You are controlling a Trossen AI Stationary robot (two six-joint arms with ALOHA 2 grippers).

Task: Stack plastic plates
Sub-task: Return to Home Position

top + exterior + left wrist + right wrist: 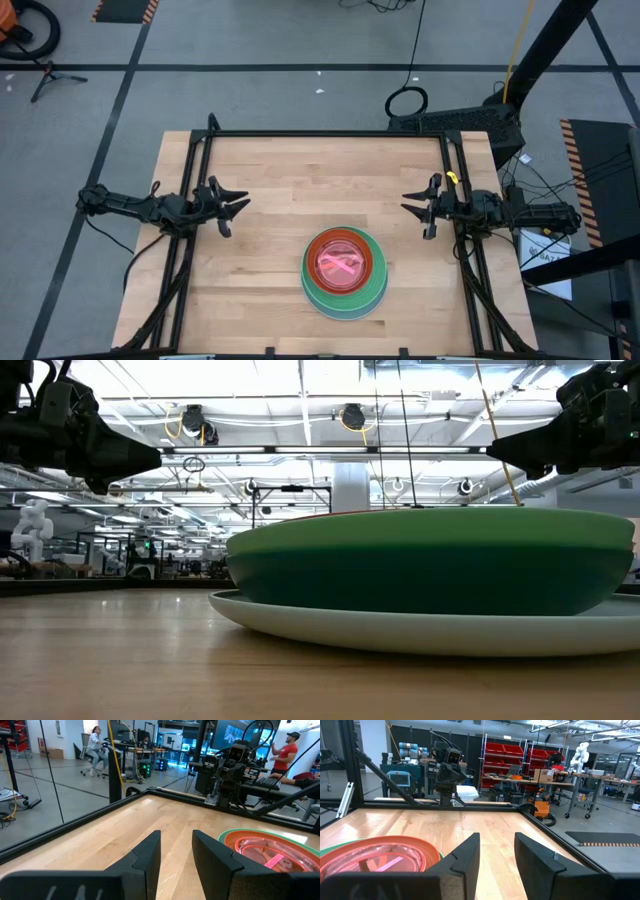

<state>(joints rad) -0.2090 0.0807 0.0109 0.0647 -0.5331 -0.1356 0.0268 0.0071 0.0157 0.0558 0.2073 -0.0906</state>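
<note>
Stack of plastic plates (344, 272) sitting by the near edge of the counter (300, 170), translucent pink plate (342, 264) lying on top, left arm (150, 208) and right arm (500, 210) hovering farther back at either side, jaws standing parted, gripping nothing

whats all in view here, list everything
translucent pink small round plastic plate: one, pink, top of the stack at the table's front centre
red-orange round plastic plate: one, rim showing around the pink one
light green large plastic plate: one, low in the stack
pale blue large plastic plate: one, bottom, on the table
other plates inside the stack: hidden, cannot count
wooden table: one, light wood, black frame
people: at least three, in the room beyond; one seated, one in a red shirt
left arm: dark, table's left side, jaws open, empty
right arm: dark, table's right side, jaws open, empty
</note>
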